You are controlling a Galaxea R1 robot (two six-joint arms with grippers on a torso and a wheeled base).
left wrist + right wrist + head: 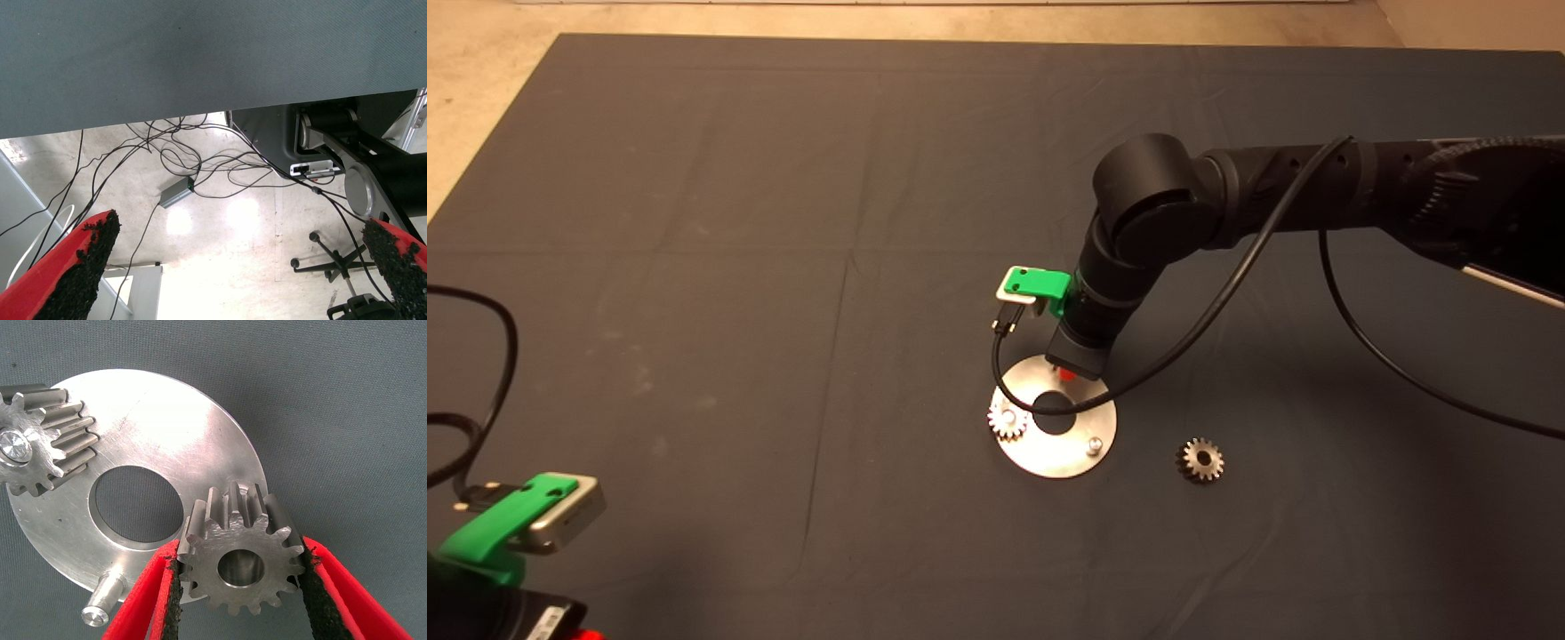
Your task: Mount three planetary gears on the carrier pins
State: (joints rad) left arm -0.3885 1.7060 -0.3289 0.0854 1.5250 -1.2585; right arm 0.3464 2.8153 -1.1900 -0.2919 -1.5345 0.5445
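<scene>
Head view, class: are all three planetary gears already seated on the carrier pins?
No: one gear lies loose on the mat, and one pin on the plate stands bare.

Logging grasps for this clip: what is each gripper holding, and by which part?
The right gripper clamps a planetary gear by opposite sides of its toothed rim, above the carrier plate. The left gripper, parked, holds nothing.

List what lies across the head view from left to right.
Parked left pincer → gear seated on a pin → right pincer above the plate → bare pin → loose gear on the mat.
</scene>
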